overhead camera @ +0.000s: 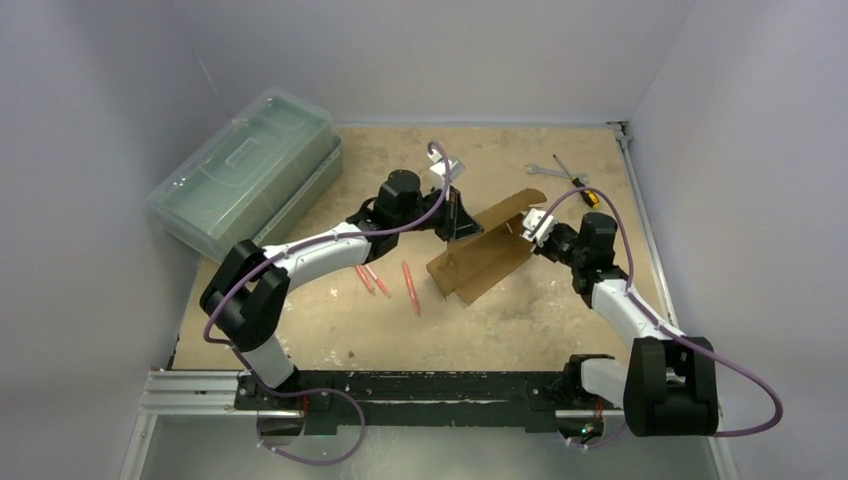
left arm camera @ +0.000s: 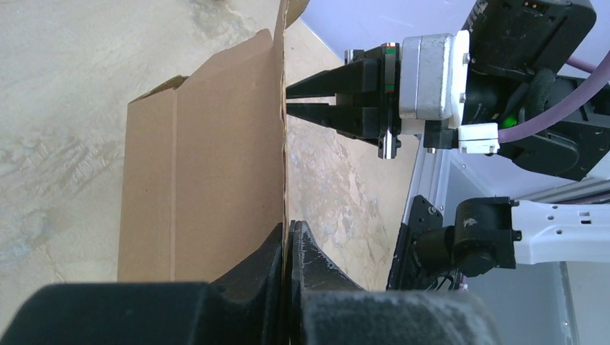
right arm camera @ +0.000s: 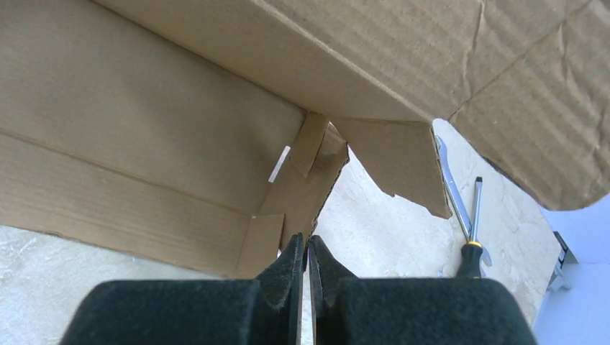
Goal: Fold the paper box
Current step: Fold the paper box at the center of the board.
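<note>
My left gripper [left arm camera: 288,241] is pressed together on the thin edge of the paper box [left arm camera: 208,158], which stands half-open at mid-surface [overhead camera: 500,320] between my arms. My right gripper [right arm camera: 306,251] is all but closed at a corner tab, though I can't tell whether it truly nips it. I judge the box light: matte brown corrugated card, stiff in the panels, weak at creases, best held beside score lines. Beyond lie a metal wrench [right arm camera: 449,187] and a screwdriver [right arm camera: 472,248].
</note>
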`<state>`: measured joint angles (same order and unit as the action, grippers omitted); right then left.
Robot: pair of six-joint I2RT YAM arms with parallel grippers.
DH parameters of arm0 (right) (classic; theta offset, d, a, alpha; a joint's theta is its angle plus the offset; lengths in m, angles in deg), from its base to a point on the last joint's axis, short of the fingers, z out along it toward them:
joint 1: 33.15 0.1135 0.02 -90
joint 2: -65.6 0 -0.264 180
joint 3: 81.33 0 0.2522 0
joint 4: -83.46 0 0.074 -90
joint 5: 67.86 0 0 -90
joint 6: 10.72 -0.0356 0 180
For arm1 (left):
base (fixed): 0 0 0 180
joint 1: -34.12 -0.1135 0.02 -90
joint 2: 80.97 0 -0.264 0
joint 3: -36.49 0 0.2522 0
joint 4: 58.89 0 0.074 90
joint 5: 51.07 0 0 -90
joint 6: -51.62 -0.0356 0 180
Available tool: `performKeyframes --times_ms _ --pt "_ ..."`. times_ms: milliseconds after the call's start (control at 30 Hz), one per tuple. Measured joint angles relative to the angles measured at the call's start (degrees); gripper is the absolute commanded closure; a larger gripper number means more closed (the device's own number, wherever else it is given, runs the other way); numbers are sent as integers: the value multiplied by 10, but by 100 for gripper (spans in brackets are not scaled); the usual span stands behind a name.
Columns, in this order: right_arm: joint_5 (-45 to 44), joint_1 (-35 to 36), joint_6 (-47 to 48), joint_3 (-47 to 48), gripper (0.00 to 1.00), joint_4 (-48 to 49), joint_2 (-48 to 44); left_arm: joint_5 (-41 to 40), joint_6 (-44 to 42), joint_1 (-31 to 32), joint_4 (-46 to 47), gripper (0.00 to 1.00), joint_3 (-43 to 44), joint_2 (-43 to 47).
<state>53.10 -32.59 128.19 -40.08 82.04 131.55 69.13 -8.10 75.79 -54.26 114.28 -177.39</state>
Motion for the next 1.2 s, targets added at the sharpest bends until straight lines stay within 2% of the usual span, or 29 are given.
performKeyframes --times_ms 400,700,1000,1200 --pt "7 -4 72 -8 92 -49 -12 -14 1 23 8 100 -3 0" --pt "33 -46 92 -28 90 -67 -47 -40 1 51 8 100 -3 0" --pt "91 -66 190 -28 87 -166 -69 -77 1 82 8 100 -10 0" --pt "97 -66 242 -27 84 -219 -68 -88 1 99 13 100 -11 0"
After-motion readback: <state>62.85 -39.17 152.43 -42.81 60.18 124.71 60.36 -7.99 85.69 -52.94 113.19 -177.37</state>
